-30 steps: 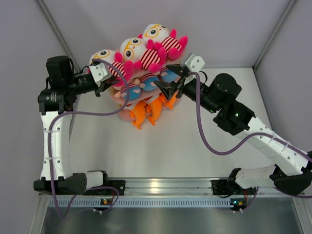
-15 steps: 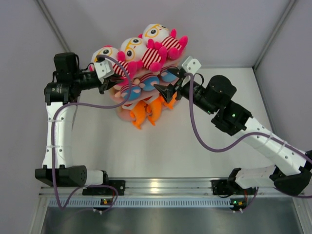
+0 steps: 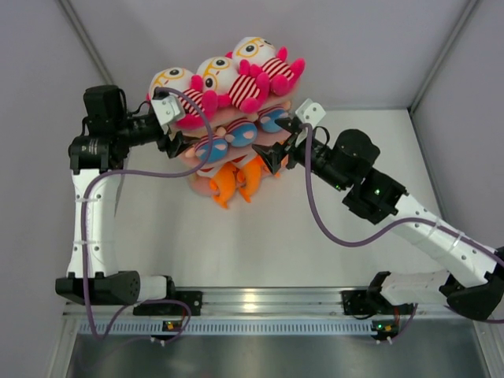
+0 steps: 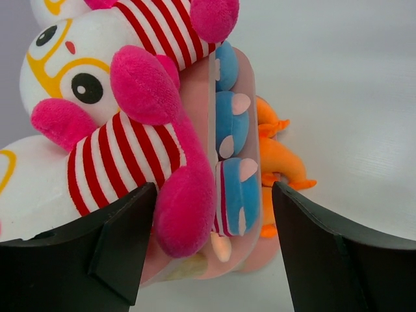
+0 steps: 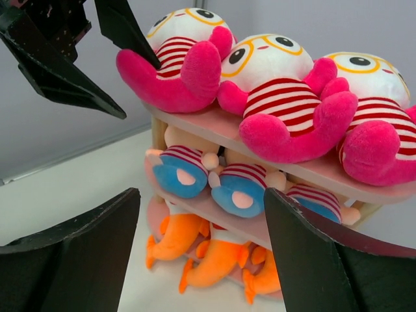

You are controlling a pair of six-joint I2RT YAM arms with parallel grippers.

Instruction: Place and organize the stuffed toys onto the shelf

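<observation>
The pink shelf (image 3: 190,157) stands at the back of the table, filled with stuffed toys. Three white-headed toys (image 3: 206,79) in yellow glasses lie on its top board (image 5: 312,170). Boys in blue shorts (image 5: 240,188) fill the middle tier, and orange fish-like toys (image 5: 214,260) lie at the bottom. My left gripper (image 3: 176,143) is open at the shelf's left end. In the left wrist view the gripper (image 4: 214,250) straddles that end, with a toy's pink foot (image 4: 185,211) beside the left finger. My right gripper (image 3: 276,153) is open just right of the shelf and holds nothing.
Grey enclosure walls (image 3: 370,47) rise close behind and beside the shelf. Purple cables (image 3: 331,228) loop off both arms. A metal rail (image 3: 260,303) runs along the near edge. The white tabletop (image 3: 260,244) lies in front of the shelf.
My left gripper went from shut to open, and the leftmost white-headed toy now sits further back on the top board. The right gripper moved down a little and widened slightly.
</observation>
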